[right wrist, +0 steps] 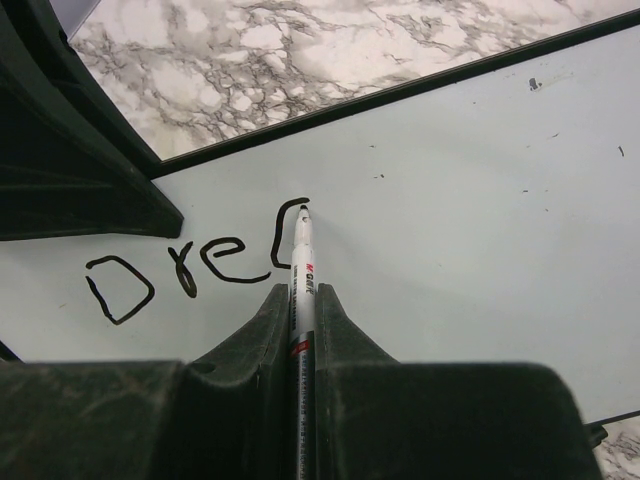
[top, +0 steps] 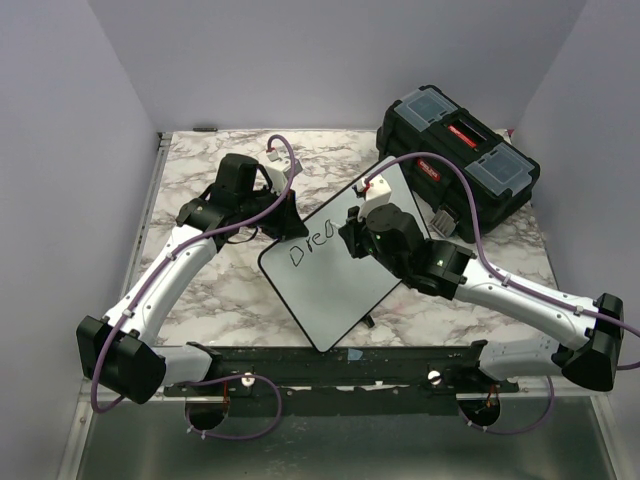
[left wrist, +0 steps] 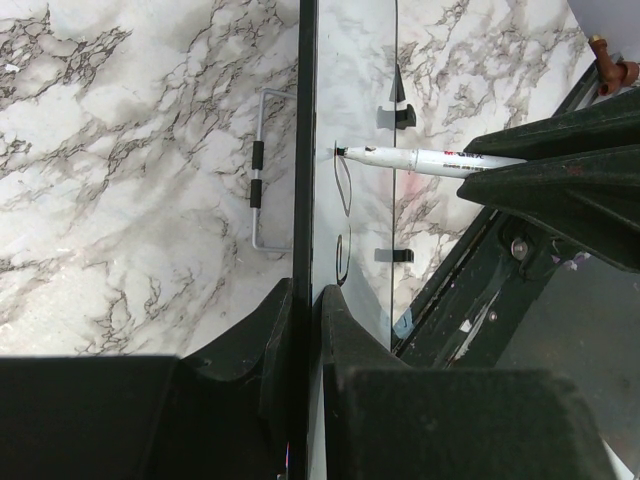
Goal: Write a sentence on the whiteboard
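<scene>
The whiteboard (top: 335,290) stands at a slant, turned diagonally, on the marble table. My left gripper (top: 272,222) is shut on its upper left edge, and the black rim (left wrist: 305,150) runs between the fingers (left wrist: 305,300). My right gripper (top: 356,226) is shut on a white marker (right wrist: 303,270) whose tip touches the board. The sentence (right wrist: 170,275) reads "Dre" followed by a curved stroke beside the tip. The left wrist view shows the marker (left wrist: 430,158) from the side, tip on the board.
A black toolbox (top: 455,160) stands at the back right, close to the board's far corner. A wire bracket (left wrist: 262,170) with black grips lies on the marble beside the board's rim. A black rail (top: 330,365) runs along the near table edge.
</scene>
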{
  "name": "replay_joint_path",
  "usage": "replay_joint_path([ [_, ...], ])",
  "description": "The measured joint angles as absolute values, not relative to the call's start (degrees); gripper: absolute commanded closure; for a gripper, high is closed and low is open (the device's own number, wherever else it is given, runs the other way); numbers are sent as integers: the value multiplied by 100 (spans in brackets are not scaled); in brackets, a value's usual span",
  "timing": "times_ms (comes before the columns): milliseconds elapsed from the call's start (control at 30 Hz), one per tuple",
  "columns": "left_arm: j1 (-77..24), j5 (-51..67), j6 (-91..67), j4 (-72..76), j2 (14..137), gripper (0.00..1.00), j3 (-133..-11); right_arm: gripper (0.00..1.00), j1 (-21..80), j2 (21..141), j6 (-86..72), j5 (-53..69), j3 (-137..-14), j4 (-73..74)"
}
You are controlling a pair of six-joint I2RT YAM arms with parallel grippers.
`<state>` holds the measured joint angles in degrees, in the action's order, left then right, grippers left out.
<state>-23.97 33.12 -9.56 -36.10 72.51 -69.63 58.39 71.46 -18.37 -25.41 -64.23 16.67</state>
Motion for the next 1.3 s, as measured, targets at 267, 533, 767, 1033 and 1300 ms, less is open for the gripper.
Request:
replay_joint_path([
  [267, -2397, 3310, -956, -3610, 7253, 100, -6963, 99, 5839, 7148, -1837, -2543, -6425, 1658],
  [533, -2397, 3310, -958, -3610, 7253, 100, -6963, 99, 5839, 7168, -1837, -2545, -6464, 1612],
  [767, -2397, 3310, -958, -3610, 7253, 100, -6963, 99, 5839, 7048, -1940, -2539, -6257, 1479],
  [1033, -2397, 3310, -961, -3610, 7253, 100, -6963, 99, 5839, 6775, -2123, -2434, -5852, 1468],
  [1300, -2399, 3312, -961, -3607, 7251, 100, -6963, 99, 5839, 6670, -2244, -2390, -5719, 1483],
])
